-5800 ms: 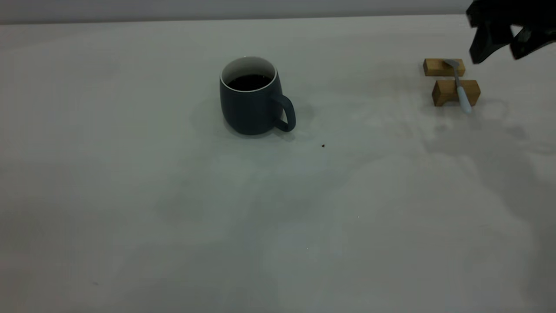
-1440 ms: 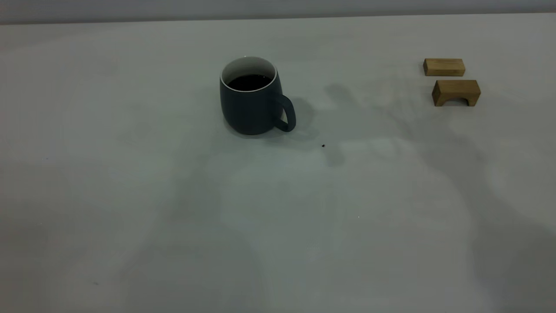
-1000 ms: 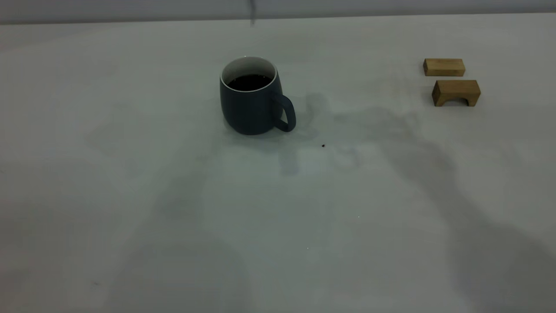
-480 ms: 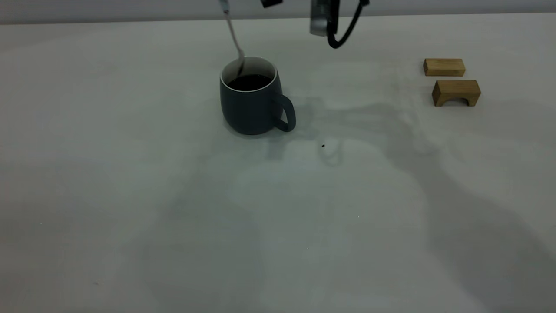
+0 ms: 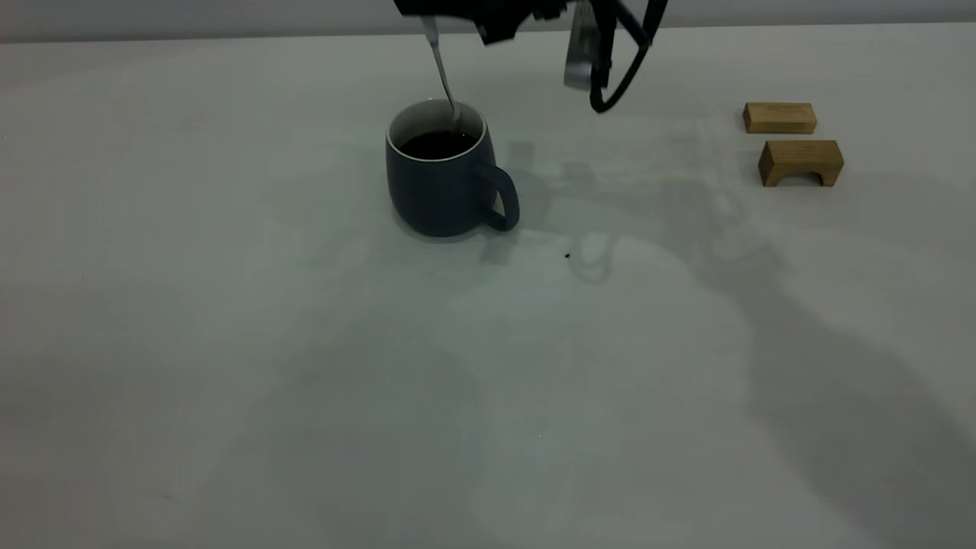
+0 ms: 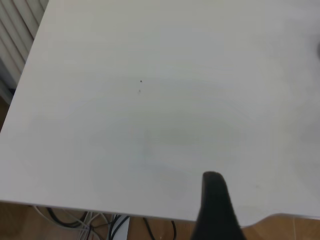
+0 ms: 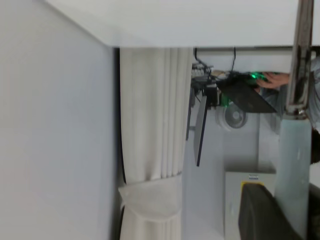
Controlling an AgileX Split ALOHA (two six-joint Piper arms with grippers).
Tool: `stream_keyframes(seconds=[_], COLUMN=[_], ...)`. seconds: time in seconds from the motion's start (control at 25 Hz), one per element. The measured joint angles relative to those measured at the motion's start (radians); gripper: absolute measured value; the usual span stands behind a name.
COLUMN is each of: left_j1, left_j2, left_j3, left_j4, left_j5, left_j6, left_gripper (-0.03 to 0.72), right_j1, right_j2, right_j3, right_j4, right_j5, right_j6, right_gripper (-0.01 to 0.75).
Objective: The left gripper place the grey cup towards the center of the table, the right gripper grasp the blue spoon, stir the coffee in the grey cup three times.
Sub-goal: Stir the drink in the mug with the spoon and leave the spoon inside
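The broad off-white matte table (image 5: 305,381) carries, toward its far centre, the rounded dark slate-grey mug with a white interior and loop handle, the grey cup (image 5: 438,183), which holds dark, nearly black coffee (image 5: 438,143). The cup is judged rigid, fairly heavy with liquid and breakable; its loop handle or body gives the firmest hold, and tilting it risks a spill. Above it, the small slim blue spoon (image 5: 442,72) with pale blue handle and grey metal neck hangs nearly upright, its bowl inside the cup at the far right of the rim, at or just above the coffee. The spoon is judged light, stiff and smooth, so the hold belongs on the handle. The black right gripper (image 5: 457,9) is closed on that handle at the frame's top edge; the right wrist view shows a finger (image 7: 262,212) beside the handle. Two tan wooden blocks (image 5: 801,160) lie close together at the far right. The left gripper is open. Half a second earlier the spoon bowl was at the cup's far left rim; it has crossed rightward.
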Motion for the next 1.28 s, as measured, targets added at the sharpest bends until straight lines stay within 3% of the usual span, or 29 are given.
stream_keyframes(seconds=[0.96,1.28], left_j1=[0.000,0.000], left_j2=[0.000,0.000], left_j3=[0.000,0.000], left_j4=[0.000,0.000], left_j5=[0.000,0.000], left_j6=[0.000,0.000], left_gripper=[0.585,0.585], right_j1=[0.000,0.001], right_j2=[0.073,0.119], right_j3=[-0.004,-0.090], right_j4=[0.004,0.004], right_j5=[0.028,0.050], right_j6=[0.029,0.031], right_gripper=[0.145,0.145])
